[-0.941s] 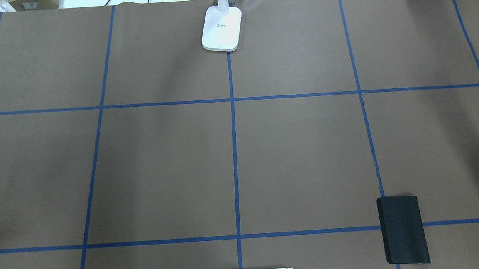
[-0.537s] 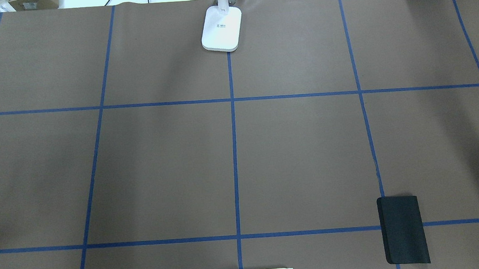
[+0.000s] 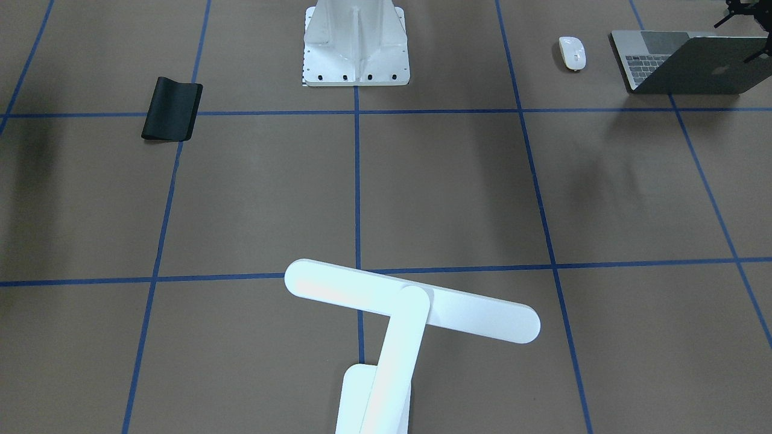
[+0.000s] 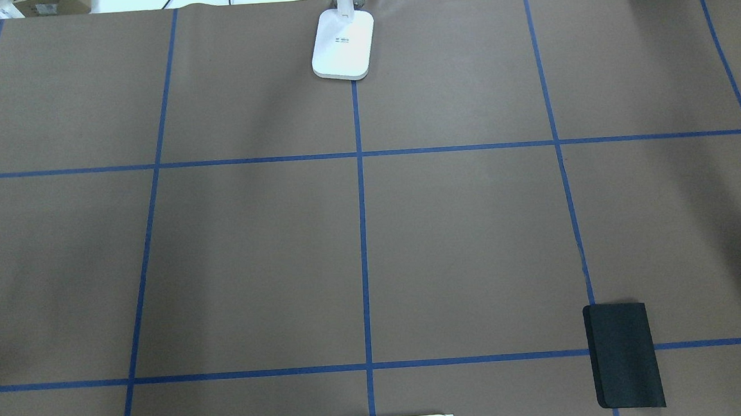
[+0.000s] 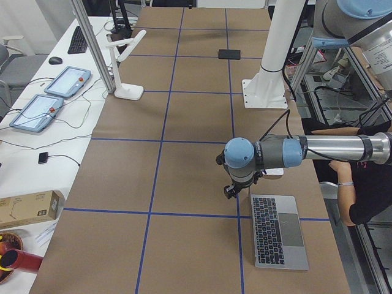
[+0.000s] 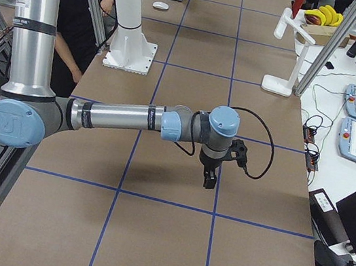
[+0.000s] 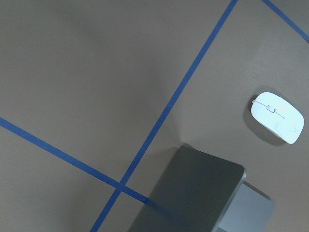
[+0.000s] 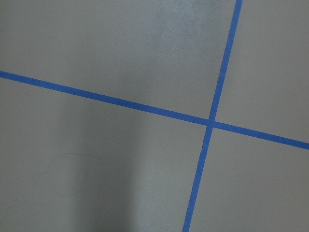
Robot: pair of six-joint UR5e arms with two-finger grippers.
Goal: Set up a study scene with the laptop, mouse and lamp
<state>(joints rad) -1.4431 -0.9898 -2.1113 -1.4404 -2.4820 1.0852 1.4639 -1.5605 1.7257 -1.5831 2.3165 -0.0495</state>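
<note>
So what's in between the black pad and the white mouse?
The white pedestal stands roughly between the black pad and the mouse. The front-facing view shows it.

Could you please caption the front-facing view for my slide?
White lamp in the foreground; mouse beside the open laptop, black pad across the table.

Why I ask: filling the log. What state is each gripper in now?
Left gripper: open.
Right gripper: open.
</note>
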